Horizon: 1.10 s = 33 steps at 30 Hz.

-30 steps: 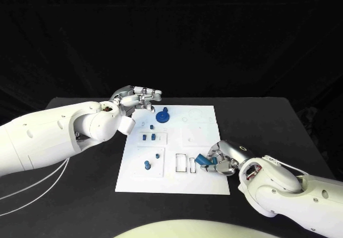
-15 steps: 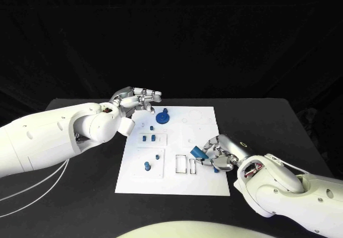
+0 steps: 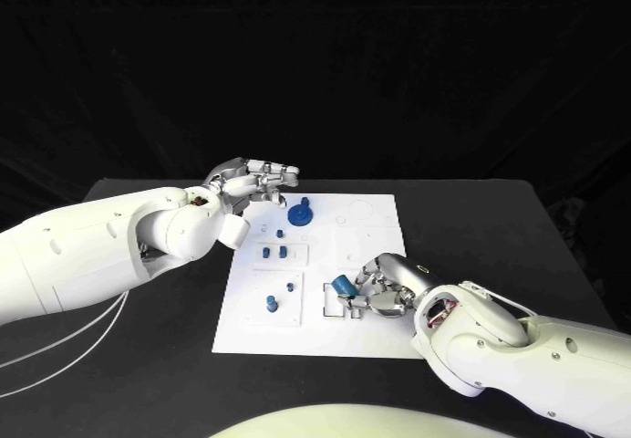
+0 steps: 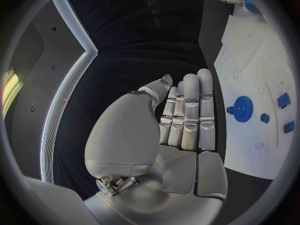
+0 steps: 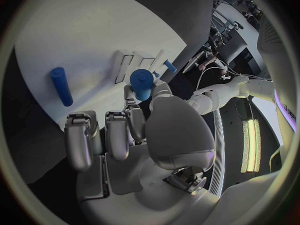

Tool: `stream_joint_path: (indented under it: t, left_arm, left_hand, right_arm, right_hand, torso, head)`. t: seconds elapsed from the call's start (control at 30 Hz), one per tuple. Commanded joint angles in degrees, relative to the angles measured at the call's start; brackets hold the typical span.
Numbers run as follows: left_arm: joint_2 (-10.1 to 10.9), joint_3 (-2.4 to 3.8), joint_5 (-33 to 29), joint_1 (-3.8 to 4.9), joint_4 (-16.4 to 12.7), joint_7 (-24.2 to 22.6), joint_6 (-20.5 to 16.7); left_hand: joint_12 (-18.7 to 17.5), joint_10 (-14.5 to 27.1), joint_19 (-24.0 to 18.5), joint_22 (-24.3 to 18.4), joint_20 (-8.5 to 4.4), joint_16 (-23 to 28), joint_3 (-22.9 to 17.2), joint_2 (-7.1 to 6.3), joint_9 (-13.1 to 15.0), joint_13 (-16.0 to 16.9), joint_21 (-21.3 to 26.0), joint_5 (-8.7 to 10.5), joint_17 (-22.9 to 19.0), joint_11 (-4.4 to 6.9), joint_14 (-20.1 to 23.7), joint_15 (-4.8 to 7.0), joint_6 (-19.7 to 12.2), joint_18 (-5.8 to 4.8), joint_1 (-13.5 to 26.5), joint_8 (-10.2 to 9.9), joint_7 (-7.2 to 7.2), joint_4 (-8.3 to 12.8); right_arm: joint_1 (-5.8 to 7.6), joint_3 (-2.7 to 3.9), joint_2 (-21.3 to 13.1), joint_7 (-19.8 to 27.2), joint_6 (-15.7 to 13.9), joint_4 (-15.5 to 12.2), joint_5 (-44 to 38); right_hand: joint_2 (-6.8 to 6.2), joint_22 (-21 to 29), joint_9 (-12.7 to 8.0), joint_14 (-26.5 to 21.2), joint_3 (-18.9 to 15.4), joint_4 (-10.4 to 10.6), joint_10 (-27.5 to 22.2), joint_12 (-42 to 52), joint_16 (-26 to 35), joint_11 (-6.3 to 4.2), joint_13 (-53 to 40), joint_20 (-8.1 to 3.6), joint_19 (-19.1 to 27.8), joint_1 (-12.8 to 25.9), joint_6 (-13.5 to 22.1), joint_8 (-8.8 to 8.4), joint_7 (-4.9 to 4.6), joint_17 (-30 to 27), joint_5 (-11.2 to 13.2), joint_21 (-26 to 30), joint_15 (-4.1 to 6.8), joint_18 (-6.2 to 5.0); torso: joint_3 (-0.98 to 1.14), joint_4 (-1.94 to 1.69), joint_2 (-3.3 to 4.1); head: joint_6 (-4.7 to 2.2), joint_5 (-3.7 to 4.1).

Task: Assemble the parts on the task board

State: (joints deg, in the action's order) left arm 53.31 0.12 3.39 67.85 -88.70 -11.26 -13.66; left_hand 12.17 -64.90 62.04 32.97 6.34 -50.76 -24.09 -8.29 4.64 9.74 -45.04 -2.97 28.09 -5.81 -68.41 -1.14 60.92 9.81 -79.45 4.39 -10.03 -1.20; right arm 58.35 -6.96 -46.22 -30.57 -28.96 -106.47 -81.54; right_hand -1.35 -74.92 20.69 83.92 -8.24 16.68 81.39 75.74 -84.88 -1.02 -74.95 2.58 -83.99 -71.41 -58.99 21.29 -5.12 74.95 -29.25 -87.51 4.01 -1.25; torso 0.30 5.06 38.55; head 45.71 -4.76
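The white task board (image 3: 371, 239) lies in the middle of the black table. My right hand (image 3: 389, 294) hovers over the board's near right part and pinches a short blue cylinder (image 3: 345, 285) above the two rectangular slots (image 3: 336, 303). In the right wrist view the hand (image 5: 150, 140) holds that cylinder (image 5: 142, 83) upright between thumb and a finger. A second blue peg (image 5: 61, 86) lies flat on the board (image 5: 75, 30). My left hand (image 3: 253, 177) floats at the board's far left corner, fingers straight and holding nothing (image 4: 181, 120).
A blue gear (image 3: 300, 216) stands at the board's far left, also visible as the blue gear (image 4: 240, 106) in the left wrist view. Small blue pieces (image 3: 273, 251) sit in the middle-left plate and others (image 3: 273, 303) in the near-left one. Black table surrounds the board.
My right hand has carried the blue cylinder slightly leftward, from beside the rectangular slots to above them. The left arm has stayed still.
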Motion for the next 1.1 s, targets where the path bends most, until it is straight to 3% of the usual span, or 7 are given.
stream_joint_path:
  t: [0.03, 0.6, 0.67, 0.73, 0.83, 1.03, 1.1]
  left_arm:
    - [-0.11, 0.04, -0.17, 0.04, -0.21, -0.35, 0.86]
    - [-0.03, 0.04, -0.17, 0.04, -0.22, -0.19, 1.03]
    - [-0.02, 0.04, -0.17, 0.04, -0.23, -0.16, 1.04]
    - [0.00, 0.04, -0.17, 0.04, -0.23, -0.13, 1.04]
    - [0.02, 0.04, -0.17, 0.04, -0.23, -0.07, 1.09]
    - [0.08, 0.04, -0.17, 0.04, -0.24, 0.05, 1.17]
    - [0.09, 0.04, -0.17, 0.04, -0.24, 0.07, 1.18]
  left_hand:
    - [0.32, 0.38, 0.34, -0.06, -0.11, 0.25, 0.28, -0.17, -0.09, 0.06, 0.27, 0.05, -0.06, 0.07, 0.14, -0.06, -0.16, 0.75, 0.61, 0.21, 0.10, -0.03]
    - [0.32, 0.38, 0.34, -0.06, -0.11, 0.25, 0.28, -0.17, -0.09, 0.06, 0.27, 0.05, -0.06, 0.07, 0.14, -0.06, -0.16, 0.75, 0.61, 0.21, 0.10, -0.03]
    - [0.32, 0.38, 0.34, -0.06, -0.11, 0.25, 0.28, -0.17, -0.09, 0.06, 0.27, 0.05, -0.06, 0.07, 0.14, -0.06, -0.16, 0.75, 0.61, 0.21, 0.10, -0.03]
    - [0.32, 0.38, 0.34, -0.06, -0.11, 0.25, 0.28, -0.17, -0.09, 0.06, 0.27, 0.05, -0.06, 0.07, 0.14, -0.06, -0.16, 0.75, 0.61, 0.21, 0.10, -0.03]
    - [0.43, 0.51, 0.42, -0.18, -0.12, 0.24, 0.30, 0.10, -0.12, 0.08, 0.43, 0.04, -0.14, 0.10, 0.15, -0.04, -0.20, 0.77, 0.39, 0.24, 0.13, 0.05]
    - [0.51, 0.59, 0.50, -0.25, -0.16, 0.25, 0.11, 0.42, -0.15, 0.10, 0.51, 0.04, -0.22, 0.13, 0.19, 0.01, -0.21, 0.79, -0.02, 0.27, 0.14, 0.24]
    - [0.52, 0.61, 0.50, -0.25, -0.16, 0.25, 0.14, 0.40, -0.15, 0.10, 0.52, 0.05, -0.22, 0.11, 0.19, 0.01, -0.22, 0.78, -0.01, 0.27, 0.13, 0.23]
  right_arm:
    - [-0.12, 0.01, 0.63, -0.09, 3.39, 0.36, 1.44]
    - [-0.40, -0.02, 2.11, -0.69, 3.90, 2.10, 1.98]
    - [-0.41, -0.01, 2.21, -0.65, 3.83, 2.23, 1.98]
    - [-0.41, -0.01, 2.32, -0.53, 3.61, 2.36, 1.98]
    - [-0.41, -0.01, 2.41, -0.34, 3.07, 2.49, 1.98]
    - [-0.42, -0.01, 2.42, -0.36, 1.34, 2.59, 1.79]
    - [-0.42, -0.01, 2.41, -0.37, 0.79, 2.58, 1.61]
  right_hand:
    - [0.19, -14.49, 0.12, 4.30, -0.56, -0.01, 0.46, 0.16, -0.23, 0.00, -1.52, -0.60, -5.17, 0.97, -2.51, 0.15, 2.03, 5.82, 0.12, -0.38, 0.48, 0.79]
    - [1.35, -14.64, 0.83, 4.39, -1.86, 0.01, 1.59, 1.41, -0.51, -0.51, -2.90, -0.95, -5.38, 3.90, -3.68, 0.82, 2.63, 6.29, 0.62, -0.92, 0.89, 0.91]
    - [1.56, -14.64, 1.01, 4.39, -2.51, -0.04, 1.66, 1.39, -0.52, -0.57, -2.97, -1.02, -5.38, 4.98, -3.73, 0.90, 2.70, 6.29, 2.81, -0.93, 0.95, 0.91]
    - [1.66, -14.59, 1.26, 4.35, -3.43, -0.07, 1.61, 1.18, -0.45, -0.59, -2.91, -1.09, -5.31, 6.04, -3.66, 0.98, 2.71, 6.18, 6.75, -0.75, 0.99, 0.87]
    - [0.97, -14.32, 1.40, 4.23, -4.49, -0.04, 0.93, 0.01, -0.17, -0.38, -2.02, -1.02, -4.92, 6.70, -3.01, 0.76, 2.46, 5.70, 10.40, 0.18, 0.85, 0.67]
    - [-0.72, -13.94, 1.72, 4.03, -5.35, 0.17, -0.64, -2.67, 0.36, 0.09, -0.01, -0.67, -4.36, 10.38, -1.89, 0.42, 1.94, 4.87, 16.20, 1.49, 0.45, 0.39]
    - [-1.25, -13.91, 1.81, 4.02, -5.02, 0.21, -0.75, -2.87, 0.41, 0.14, 0.11, -0.61, -4.31, 11.11, -1.79, 0.42, 1.90, 4.80, 16.87, 1.61, 0.40, 0.36]
  torso:
    - [0.00, 0.07, -0.04]
    - [0.02, 0.07, 0.03]
    - [0.04, 0.05, 0.08]
    - [0.06, 0.08, 0.06]
    - [0.05, 0.09, 0.03]
    - [0.05, 0.14, 0.02]
    - [0.07, 0.15, 0.02]
  head:
    - [0.11, -0.13]
    - [0.05, -0.40]
    - [0.08, -0.43]
    - [0.08, -0.41]
    - [0.14, -0.38]
    - [0.21, -0.45]
    - [0.21, -0.47]
